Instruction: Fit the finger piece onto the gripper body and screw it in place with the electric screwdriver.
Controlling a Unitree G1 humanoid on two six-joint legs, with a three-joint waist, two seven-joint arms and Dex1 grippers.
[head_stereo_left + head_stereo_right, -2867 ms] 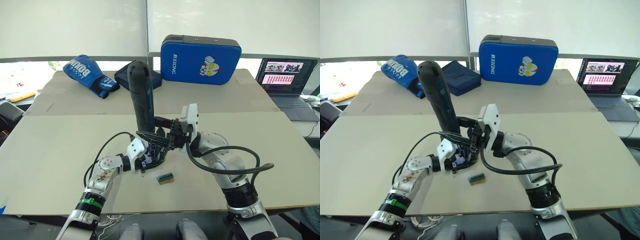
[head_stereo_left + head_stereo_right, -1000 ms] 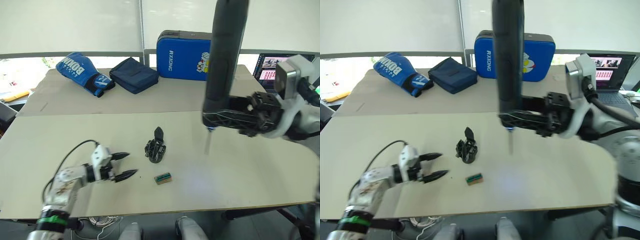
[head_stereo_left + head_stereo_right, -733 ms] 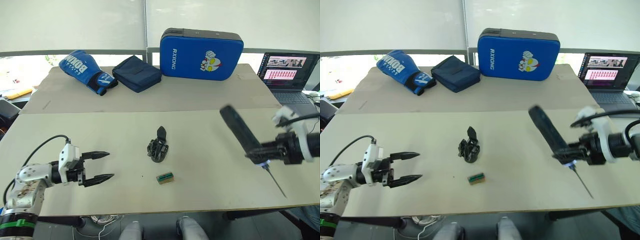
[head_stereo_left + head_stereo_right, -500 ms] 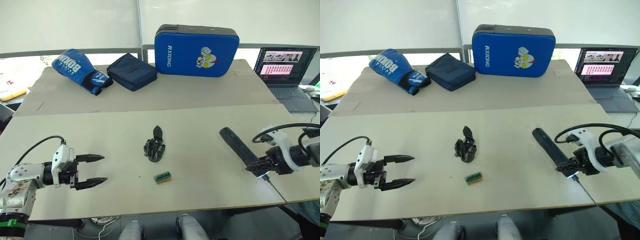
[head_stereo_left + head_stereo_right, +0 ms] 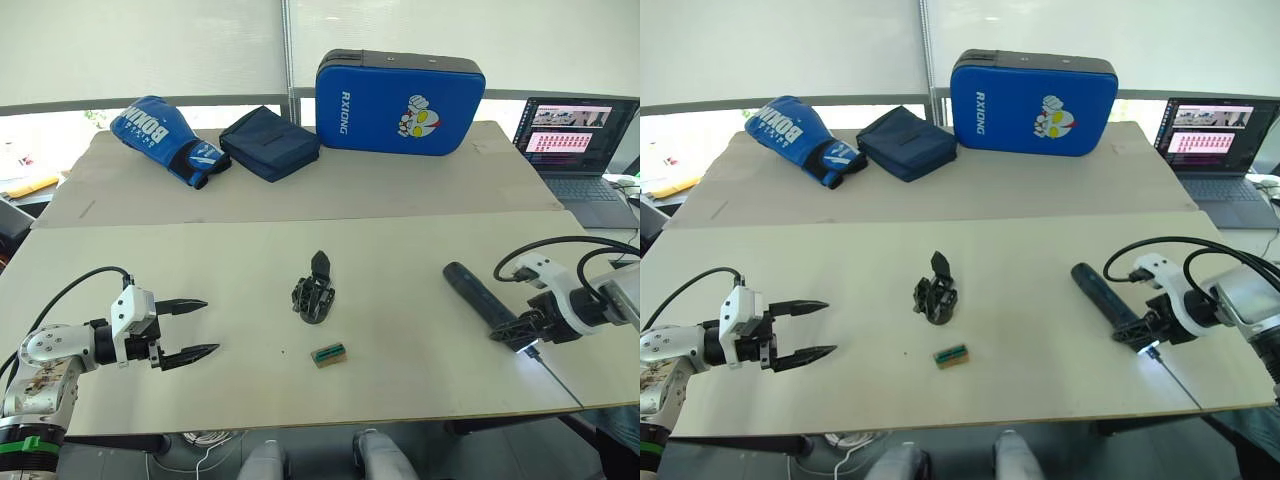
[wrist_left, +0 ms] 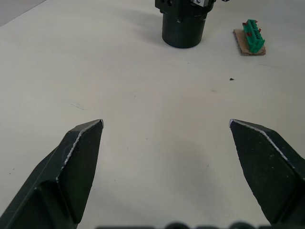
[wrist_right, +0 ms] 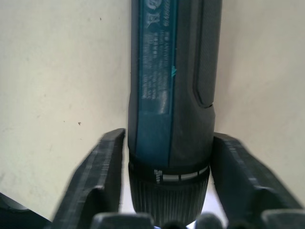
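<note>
The gripper body (image 5: 314,296) stands upright on its round base near the middle of the desk (image 5: 400,250), with its one pointed finger sticking up. A small green-and-tan block (image 5: 329,354) lies just beside it, on the side nearer the robot. The left end effector (image 5: 187,328) hovers low over the desk well to the left of the gripper body, its two black fingers (image 6: 81,157) spread wide with nothing between them; in the left wrist view they point toward the gripper body's base and the block. On the right side of the desk, the electric screwdriver (image 5: 483,302) lies flat, its rounded end toward the middle of the desk and its thin metal bit reaching out to the near right edge. The right end effector (image 5: 527,327) is at the bit end of the screwdriver, with a finger on either side of the barrel (image 7: 171,95); I cannot tell whether they press on it. A separate finger piece cannot be made out.
</note>
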